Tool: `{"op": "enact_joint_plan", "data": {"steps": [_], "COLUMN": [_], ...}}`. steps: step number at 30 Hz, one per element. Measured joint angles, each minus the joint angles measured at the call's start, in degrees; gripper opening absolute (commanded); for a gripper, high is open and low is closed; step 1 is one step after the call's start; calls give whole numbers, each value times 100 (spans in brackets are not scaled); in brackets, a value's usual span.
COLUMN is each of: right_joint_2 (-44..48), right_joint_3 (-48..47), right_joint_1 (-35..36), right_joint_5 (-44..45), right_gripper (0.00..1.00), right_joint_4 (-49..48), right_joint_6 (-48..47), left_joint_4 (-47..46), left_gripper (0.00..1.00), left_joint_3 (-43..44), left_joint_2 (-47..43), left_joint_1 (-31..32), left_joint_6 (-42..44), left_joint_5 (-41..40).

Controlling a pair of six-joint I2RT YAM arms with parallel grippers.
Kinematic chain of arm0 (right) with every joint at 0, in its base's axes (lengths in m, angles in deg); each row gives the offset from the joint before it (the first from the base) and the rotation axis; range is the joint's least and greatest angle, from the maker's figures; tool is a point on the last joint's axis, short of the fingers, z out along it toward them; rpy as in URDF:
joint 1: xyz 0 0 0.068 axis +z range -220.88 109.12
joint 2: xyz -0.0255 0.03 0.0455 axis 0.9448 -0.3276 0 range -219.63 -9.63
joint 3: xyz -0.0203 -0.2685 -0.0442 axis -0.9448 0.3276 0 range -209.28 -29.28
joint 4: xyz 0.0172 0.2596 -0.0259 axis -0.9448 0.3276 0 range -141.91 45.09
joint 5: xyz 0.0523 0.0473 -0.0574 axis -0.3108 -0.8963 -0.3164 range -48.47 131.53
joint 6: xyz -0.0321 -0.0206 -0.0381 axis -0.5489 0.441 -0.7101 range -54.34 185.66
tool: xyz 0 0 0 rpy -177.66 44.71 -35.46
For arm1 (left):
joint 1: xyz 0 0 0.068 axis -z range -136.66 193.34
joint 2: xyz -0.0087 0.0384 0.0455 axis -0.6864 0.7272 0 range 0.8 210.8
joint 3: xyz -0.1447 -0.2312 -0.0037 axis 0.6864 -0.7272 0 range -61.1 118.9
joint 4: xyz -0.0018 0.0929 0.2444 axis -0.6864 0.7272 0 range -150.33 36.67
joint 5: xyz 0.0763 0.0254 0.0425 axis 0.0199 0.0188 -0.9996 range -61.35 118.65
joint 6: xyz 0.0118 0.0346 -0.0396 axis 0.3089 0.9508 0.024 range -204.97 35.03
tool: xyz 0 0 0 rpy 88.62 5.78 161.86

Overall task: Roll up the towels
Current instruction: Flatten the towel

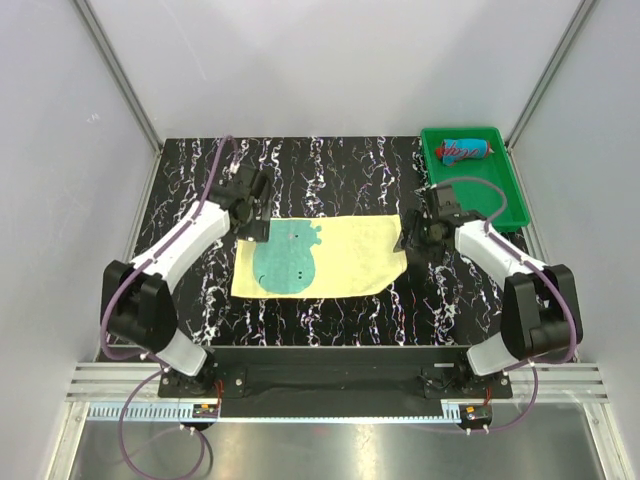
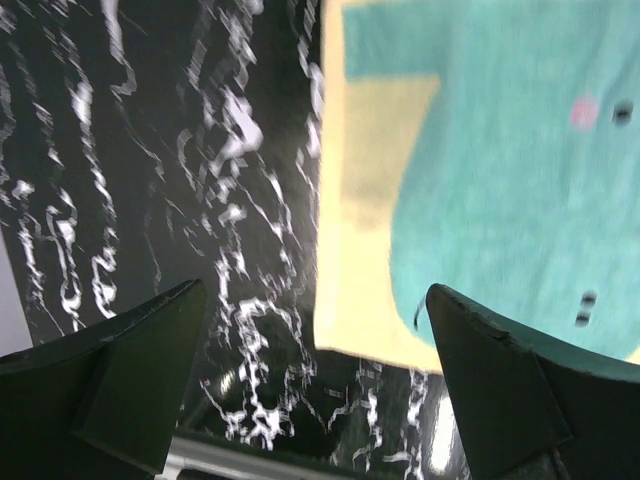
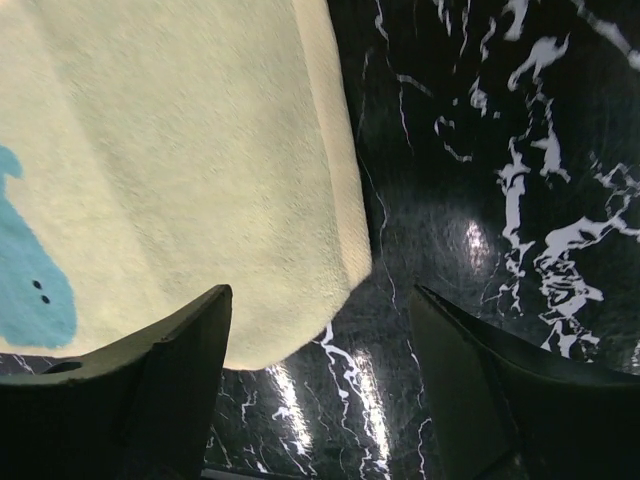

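The black, white-veined table [image 1: 340, 170] fills the middle of the top view. On it, a little left of centre, the pale yellow towel [image 1: 350, 255] lies flat and unrolled. Its long axis runs left to right across the frame, and its right end sits slightly higher than its left. A large teal-green patch [image 1: 283, 262] covers much of its left half.

The left arm [image 1: 185, 250] reaches up from the lower left, and the right arm [image 1: 500, 260] reaches up and inward from the lower right.

The green tray [image 1: 505, 195] stands in the upper right corner of the table, its long side running up and down the frame.

The left gripper [image 1: 255, 225] is at the yellow towel's upper left corner. In the left wrist view its fingers [image 2: 120, 370] are spread wide with nothing between them but bare table and the cloth's edge. Whether they touch the cloth cannot be told.

The right gripper [image 1: 408, 240] is just beside the towel's right edge. In the right wrist view its fingers [image 3: 150, 390] are also set wide apart and hold nothing. The towel's rounded corner lies in front of the left one.

The blue towel [image 1: 465, 150] lies as a short roll in the upper end of the tray. It has red blotches, and its axis runs roughly left to right.
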Motion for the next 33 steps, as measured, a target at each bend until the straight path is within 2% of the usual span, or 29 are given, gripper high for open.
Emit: {"op": "enact_joint_plan", "data": {"steps": [7,14,17,18,21,25,28,31,32,33], "right_joint_2": [-164,-669,-800,-828,-879,-883,-876,-861,-861,-861], "right_joint_3": [614,597,562,557,553,452,114,-468,-702,-898], "right_joint_1": [9,103,155,177,227,271,323,404,424,442], "right_joint_5": [-396,-444,-470,-474,-470,-413,-304,-175,-136,-92], "right_gripper": [67,58,47,33,14,8,9,19,45,55], "right_joint_4": [-299,-575,-610,-634,-623,-435,-2,549,717,866], "right_joint_6": [278,372,417,422,455,503,492,439,417,420], "left_joint_4": [-195,-452,-549,-557,-592,-632,-645,-643,-645,-645], "left_gripper": [99,99,99,99,99,99,99,99,99,99], "left_joint_3": [-1314,-1574,-1574,-1574,-1574,-1574,-1582,-1593,-1593,-1593], "left_joint_2": [-944,-1196,-1196,-1196,-1196,-1202,-1233,-1279,-1296,-1314], "left_joint_1": [232,212,212,212,212,212,212,212,212,212], "left_joint_6": [13,79,133,153,173,177,177,177,177,179], "left_joint_5": [332,420,422,422,426,426,424,422,422,420]}}
